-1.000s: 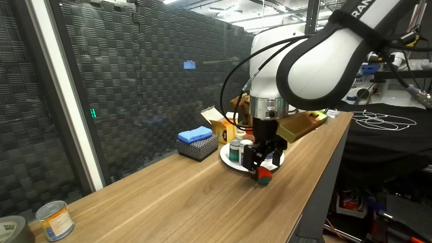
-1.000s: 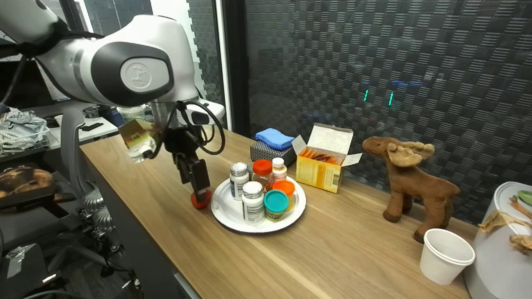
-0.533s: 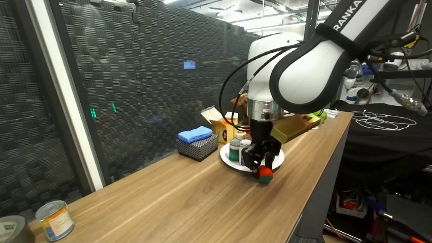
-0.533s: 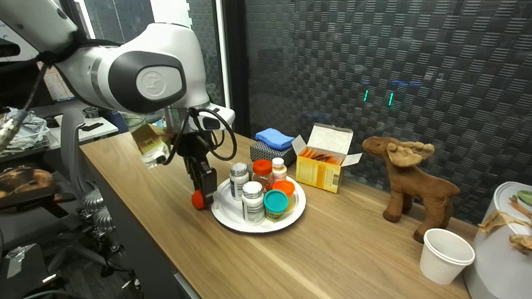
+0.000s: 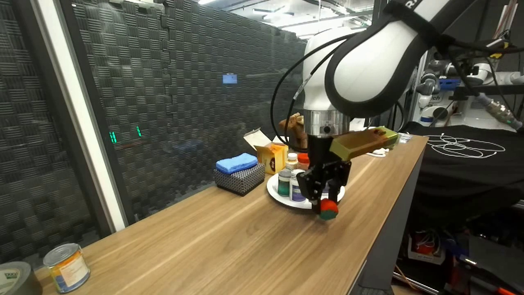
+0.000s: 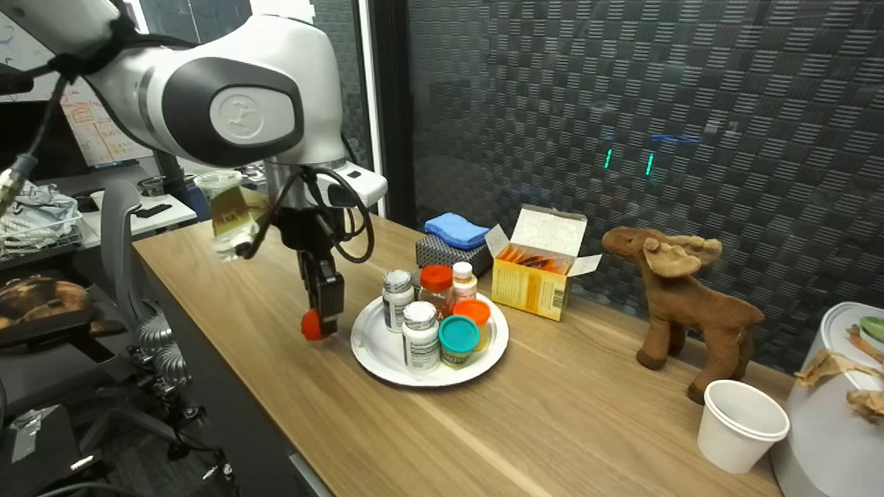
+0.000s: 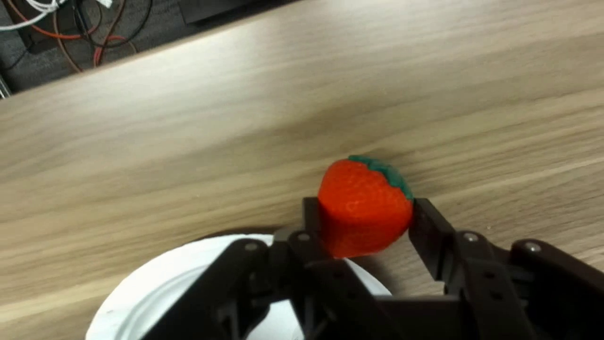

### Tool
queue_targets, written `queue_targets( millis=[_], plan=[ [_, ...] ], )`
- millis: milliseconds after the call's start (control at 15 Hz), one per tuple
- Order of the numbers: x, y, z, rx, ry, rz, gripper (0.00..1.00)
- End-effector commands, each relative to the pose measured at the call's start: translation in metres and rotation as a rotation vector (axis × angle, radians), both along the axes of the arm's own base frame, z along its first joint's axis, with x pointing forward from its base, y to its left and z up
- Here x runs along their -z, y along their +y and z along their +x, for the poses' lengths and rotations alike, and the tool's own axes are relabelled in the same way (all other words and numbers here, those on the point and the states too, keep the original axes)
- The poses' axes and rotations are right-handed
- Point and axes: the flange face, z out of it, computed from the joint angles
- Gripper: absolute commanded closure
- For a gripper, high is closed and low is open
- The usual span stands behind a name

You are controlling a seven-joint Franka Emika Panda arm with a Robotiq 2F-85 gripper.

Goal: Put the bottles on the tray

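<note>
"Wrist view first: what has the gripper (image 7: 364, 222) got?"

"A red strawberry (image 7: 362, 200) with a green cap, clamped between its fingers (image 7: 431, 233) just beside the white plate (image 7: 165, 269) that serves as tray. I can't tell whether it clears the counter (image 7: 118, 151)."

"And the bottles (image 6: 421, 337)?"

"Upright on the plate in both exterior views; I spot none outside it, so I'd judge the task nearly done."

"What could spoil that?"

"The strawberry's rounded: an uneven squeeze could pop it loose and send it rolling. And should the gripper cross the plate low, it may clip a bottle; packed so tight, one could tip its neighbour."

"How do they look?"

"In an exterior view, two are white with pale, crumpled-looking tops, their print too small to read. Behind them a small bottle (image 6: 464, 284) wears a white cap. A red-lidded jar (image 6: 436, 293) and a teal-lidded tub (image 6: 458, 338) crowd in among them."
</note>
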Motion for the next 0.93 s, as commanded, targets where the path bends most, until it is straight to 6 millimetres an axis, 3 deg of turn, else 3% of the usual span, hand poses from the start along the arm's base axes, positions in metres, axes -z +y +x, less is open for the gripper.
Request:
queue_targets(
  millis=[0,267,800,867],
  plan=[
    [-0.038,-0.009,-0.014,0.059,0.027,0.035,0.74],
    [-0.050,-0.014,-0.002,0.090,-0.062,-0.015,0.74],
    [-0.034,-0.002,0.015,0.011,-0.243,-0.192,0.74],
    [-0.034,0.000,0.013,-0.005,-0.245,-0.199,0.43]
  ],
)
